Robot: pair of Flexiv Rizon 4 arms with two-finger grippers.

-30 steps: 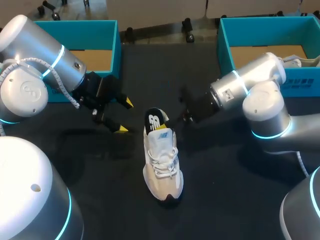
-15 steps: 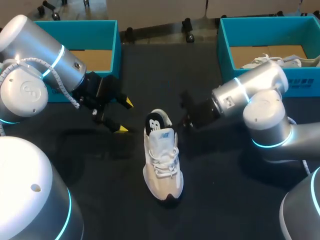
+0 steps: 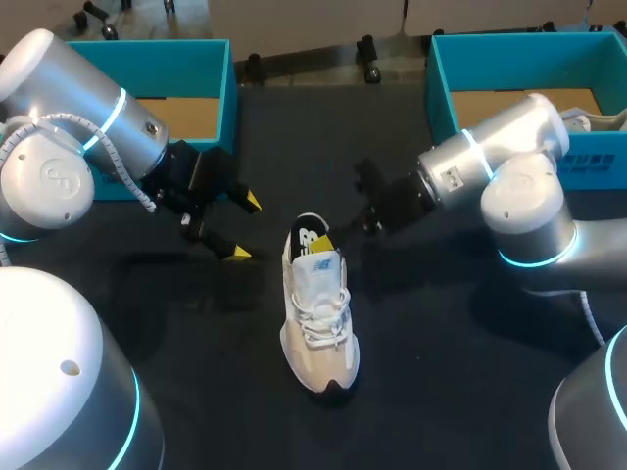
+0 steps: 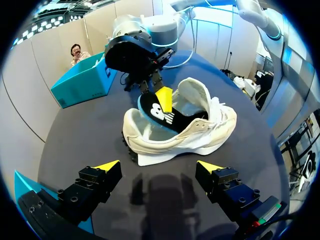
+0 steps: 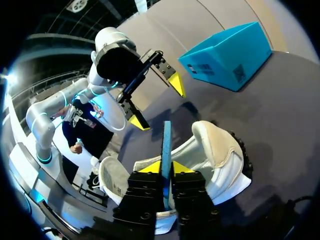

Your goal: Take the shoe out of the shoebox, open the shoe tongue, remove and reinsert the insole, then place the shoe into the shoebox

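your right jaws are clenched on the insole (image 5: 166,142); push it down into the sneaker (image 3: 318,313) heel, keeping your released left jaws clear of the sneaker.

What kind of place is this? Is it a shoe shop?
Probably a robot test lab, not a shop. Two silver robot arms stand at a black table with teal cardboard shoeboxes, and the right hand pinches the black insole of a white lace-up sneaker.
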